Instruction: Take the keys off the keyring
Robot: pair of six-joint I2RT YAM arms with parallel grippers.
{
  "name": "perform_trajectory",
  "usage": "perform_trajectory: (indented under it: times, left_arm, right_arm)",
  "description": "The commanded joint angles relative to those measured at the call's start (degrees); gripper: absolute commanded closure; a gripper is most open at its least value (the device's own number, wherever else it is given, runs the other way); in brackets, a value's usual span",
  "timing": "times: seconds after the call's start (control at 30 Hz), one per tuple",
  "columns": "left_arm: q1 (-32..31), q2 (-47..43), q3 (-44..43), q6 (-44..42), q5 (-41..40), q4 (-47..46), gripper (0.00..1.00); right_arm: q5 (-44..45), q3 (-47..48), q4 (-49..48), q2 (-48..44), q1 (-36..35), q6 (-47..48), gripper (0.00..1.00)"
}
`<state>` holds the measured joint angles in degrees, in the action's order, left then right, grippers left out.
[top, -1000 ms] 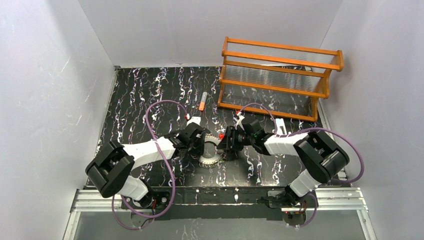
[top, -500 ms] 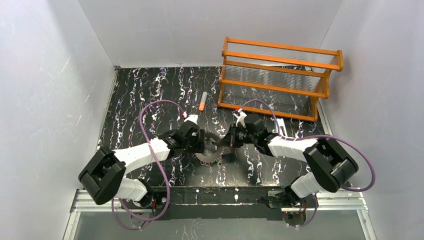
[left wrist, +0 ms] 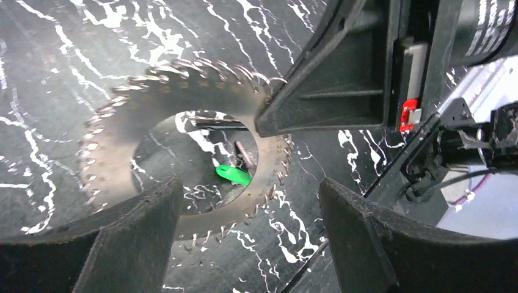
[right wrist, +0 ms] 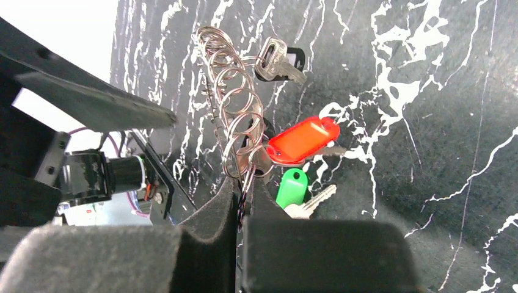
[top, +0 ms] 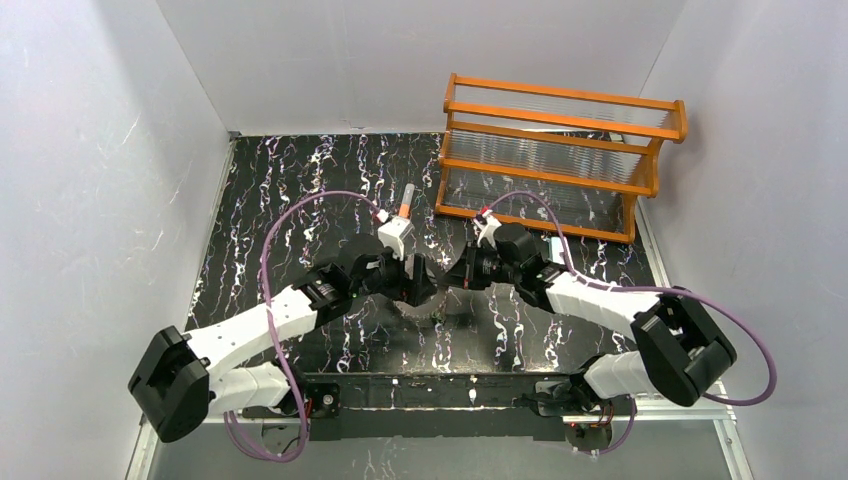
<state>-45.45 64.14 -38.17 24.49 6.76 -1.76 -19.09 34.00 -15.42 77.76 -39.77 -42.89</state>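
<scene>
Right gripper (right wrist: 244, 192) clenched on the keyring (right wrist: 235, 116) rim, mid-table (top: 300, 180), between the arms. Left gripper (left wrist: 249, 189) released, jaws wide, just over the ring.

Progress: nothing off, as far as I can judge. Red key (right wrist: 303, 139), green key (right wrist: 292, 185) and dark-and-white key (right wrist: 278, 58) appear attached.

Right wrist view shows all three keys. Left wrist view shows them too, the red one edge-on. Top view is too small to tell.

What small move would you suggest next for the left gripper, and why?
Probably advance the left gripper and shut it on the green key: the right gripper pinches the keyring, and that key lies just ahead of the open left fingers.
</scene>
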Motion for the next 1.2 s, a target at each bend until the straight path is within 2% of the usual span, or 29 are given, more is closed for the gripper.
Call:
perform_trajectory:
  times: [0.0, 0.1, 0.33, 0.5, 0.83, 1.07, 1.17]
  left_arm:
    - [-1.1, 3.1, -2.1, -3.5, 7.0, -1.8, 0.21]
    - [-2.2, 6.0, -4.1, -4.9, 7.0, -0.3, 0.25]
    - [-8.2, 9.6, -7.5, -11.2, -3.4, 3.7, 0.28]
    - [-9.7, 11.6, -9.5, -14.9, -6.0, 5.0, 0.30]
    - [-11.0, 15.4, -10.3, -13.5, -11.4, 4.0, 0.39]
    - [-11.5, 16.3, -10.2, -10.3, -12.7, 2.0, 0.50]
    - [-11.5, 16.2, -10.3, -10.0, -12.8, 2.0, 0.62]
  right_arm:
    - [1.6, 3.2, -1.1, -3.9, -0.1, -2.4, 0.99]
    - [2.5, 2.0, -1.8, -5.5, -0.2, -4.9, 0.99]
    - [2.9, 0.8, -2.5, -6.8, -0.2, -7.4, 0.99]
    - [2.2, 0.1, -3.8, -6.7, -0.2, -8.3, 0.99]
    - [1.2, -1.0, -6.1, -5.8, -0.3, -9.3, 0.99]
    - [1.1, -1.5, -7.0, -5.8, -0.3, -9.8, 0.99]
    - [1.0, -1.7, -7.0, -6.0, -0.3, -9.5, 0.99]
